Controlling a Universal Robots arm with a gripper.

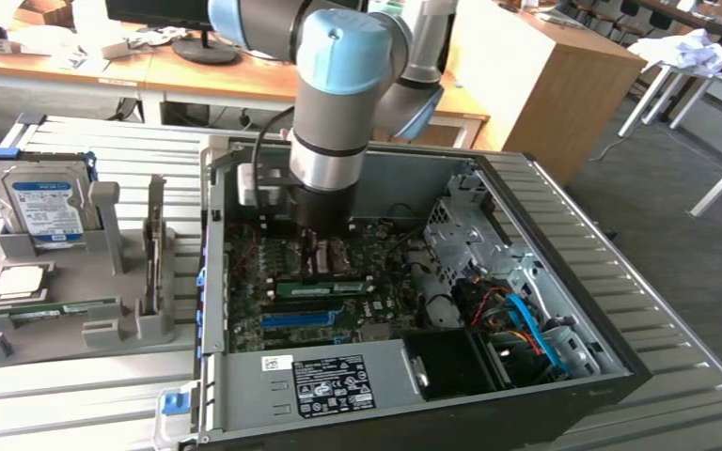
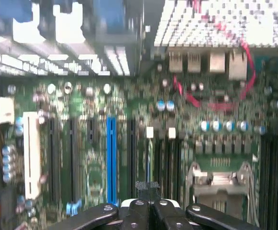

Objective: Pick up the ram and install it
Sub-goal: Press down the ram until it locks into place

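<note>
We're looking down into the open computer case (image 1: pixel 530 310), and the arm has its pincer (image 1: pixel 323 224) low over the motherboard (image 1: pixel 323 301), inside the case nearer the far wall in the exterior view. From the wrist view the pincer (image 2: pixel 148 206) shows its black fingers (image 2: pixel 105 213) drawn together, and a small dark edge pokes up between them. Whether that edge is anything held, we cannot tell.

Where's the ram? A green stick (image 1: pixel 323 286) lies along the board in the exterior view, just below the pincer, level and seemingly seated in a slot (we judge that to be the ram, already down on the board, though we can't confirm the latches). The blue slot (image 1: pixel 301 319) sits just beside it, unfilled as far as we can see, and it shows again in the wrist view (image 2: pixel 111 158).

For doing this step well, we'd say: keep the pincer square over the stick, press evenly along its length, and stay clear of the red cables (image 2: pixel 210 103).

Outside the case, the grey holder (image 1: pixel 67 301) on the counter (image 1: pixel 662 310) carries the silver hard drive (image 1: pixel 41 202) standing upright in its bay, with a flat square part (image 1: pixel 19 282) lying lower down.
</note>
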